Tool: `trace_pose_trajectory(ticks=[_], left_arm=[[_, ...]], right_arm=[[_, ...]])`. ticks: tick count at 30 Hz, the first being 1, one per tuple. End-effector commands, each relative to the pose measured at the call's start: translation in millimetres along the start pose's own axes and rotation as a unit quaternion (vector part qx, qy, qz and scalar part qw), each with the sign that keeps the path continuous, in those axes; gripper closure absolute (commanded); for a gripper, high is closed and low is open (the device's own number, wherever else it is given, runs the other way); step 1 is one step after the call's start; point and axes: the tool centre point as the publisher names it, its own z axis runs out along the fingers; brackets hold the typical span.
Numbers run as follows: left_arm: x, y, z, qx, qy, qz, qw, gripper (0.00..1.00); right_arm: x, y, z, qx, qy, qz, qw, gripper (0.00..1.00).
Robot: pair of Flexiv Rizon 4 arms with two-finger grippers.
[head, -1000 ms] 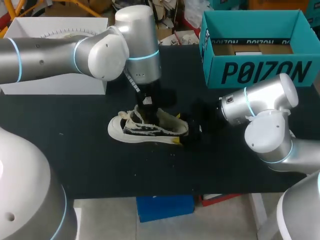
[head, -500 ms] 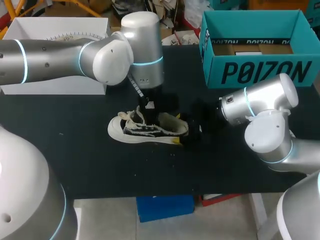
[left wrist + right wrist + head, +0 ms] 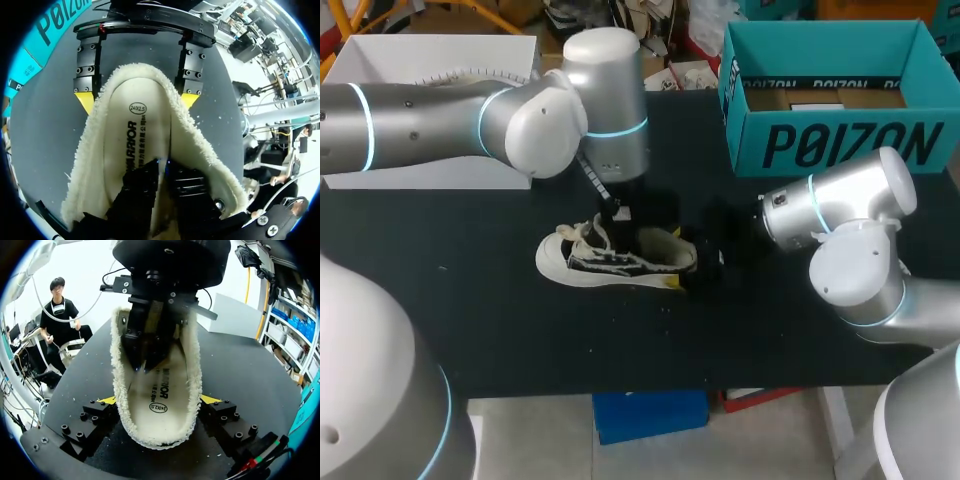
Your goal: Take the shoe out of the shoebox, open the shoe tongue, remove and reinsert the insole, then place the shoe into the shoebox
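The left claw stands straight down inside the shoe, entering from its 12 o'clock side. Its fingers are drawn nearly together, with their tips at the insole. Whether they pinch any of it I cannot tell.

The shoe lies near the middle of the tabletop, toe toward 9 o'clock and heel toward 3 o'clock. The insole lies flat in it.

The right claw comes in from 3 o'clock and clamps the fleecy heel collar, one yellow tip pressed on each side.

The shoebox stands at about 1 o'clock from the shoe, well apart.

I judge the insole step to be in hand. The next move calls for a firm pinch on the insole and a lift toward the heel opening, while the right claw steadies the shoe.
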Motion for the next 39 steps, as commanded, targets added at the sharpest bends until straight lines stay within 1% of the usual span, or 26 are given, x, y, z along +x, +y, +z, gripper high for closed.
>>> trace_pose_trajectory(ticks=[1, 4, 8, 10, 16, 20, 22, 26, 30, 34, 39], left_arm=[[4.0, 4.4, 8.3, 0.01, -0.02, -0.008, 1.0, 0.55], [3.6, 5.5, 6.3, 0.011, -0.033, -0.013, 0.999, 0.58], [2.4, 6.4, 7.2, 0.0, -0.052, -0.018, 0.998, 0.58], [2.0, 6.2, 9.0, -0.013, -0.076, -0.018, 0.997, 0.6], [3.8, 4.5, 12.6, -0.037, -0.133, -0.011, 0.99, 0.62], [0.8, 5.1, 17.0, -0.066, -0.172, -0.002, 0.983, 0.63], [-2.2, 6.5, 18.8, -0.074, -0.184, -0.001, 0.98, 0.64], [-12.8, 11.7, 21.3, -0.079, -0.202, -0.005, 0.976, 0.65], [-21.2, 14.5, 18.0, -0.071, -0.224, -0.012, 0.972, 0.65], [-27.6, 13.5, 15.2, -0.062, -0.247, -0.013, 0.967, 0.64], [-30.3, 9.3, 13.3, -0.056, -0.284, 0.001, 0.957, 0.64]], right_arm=[[-0.5, -2.1, 2.7, 0.0, 0.0, 0.001, 1.0, 1.0], [-0.5, -2.1, 2.7, 0.0, 0.0, 0.001, 1.0, 1.0], [-0.5, -2.1, 2.7, 0.0, 0.0, 0.001, 1.0, 1.0], [-0.5, -2.1, 2.7, 0.0, 0.0, 0.001, 1.0, 1.0], [-0.5, -2.1, 2.7, 0.0, 0.0, 0.001, 1.0, 1.0], [-0.5, -2.1, 2.7, 0.0, 0.0, 0.001, 1.0, 1.0], [-0.5, -2.1, 2.7, 0.0, 0.0, 0.001, 1.0, 1.0], [-0.5, -2.1, 2.7, 0.0, 0.0, 0.001, 1.0, 1.0], [-0.5, -2.1, 2.7, 0.0, 0.0, 0.001, 1.0, 1.0], [-0.5, -2.1, 2.7, 0.0, 0.0, 0.001, 1.0, 1.0], [-0.5, -2.1, 2.7, 0.0, 0.0, 0.001, 1.0, 1.0]])
